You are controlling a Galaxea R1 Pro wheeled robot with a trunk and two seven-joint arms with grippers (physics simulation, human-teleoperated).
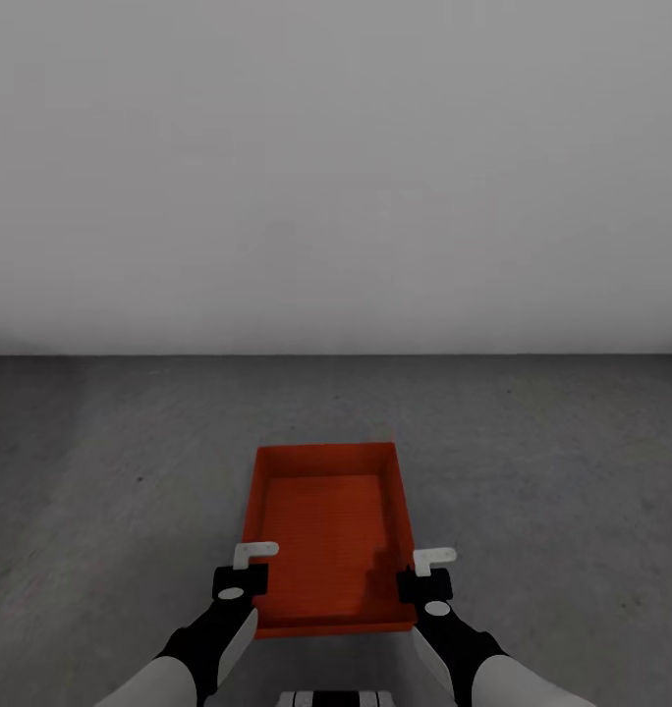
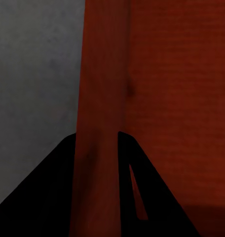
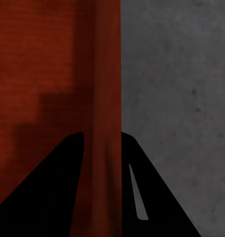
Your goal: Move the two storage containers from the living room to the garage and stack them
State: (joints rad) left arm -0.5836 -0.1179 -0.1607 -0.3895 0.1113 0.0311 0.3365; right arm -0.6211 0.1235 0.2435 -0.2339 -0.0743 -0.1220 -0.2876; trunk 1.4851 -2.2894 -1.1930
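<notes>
One orange-red storage container (image 1: 326,530) sits low in the head view, over the dark grey concrete floor (image 1: 532,462) of the garage. Whether it touches the floor I cannot tell. My left gripper (image 1: 246,579) is shut on the container's left wall near its near corner. My right gripper (image 1: 426,581) is shut on the right wall opposite. In the left wrist view the red wall (image 2: 100,98) runs between the two black fingers of the left gripper (image 2: 96,136). The right wrist view has the container's wall (image 3: 105,74) pinched the same way in the right gripper (image 3: 101,134).
A plain light grey wall (image 1: 336,167) stands ahead and meets the floor a little beyond the container. Bare concrete (image 3: 176,89) stretches to both sides of the bin (image 2: 33,74).
</notes>
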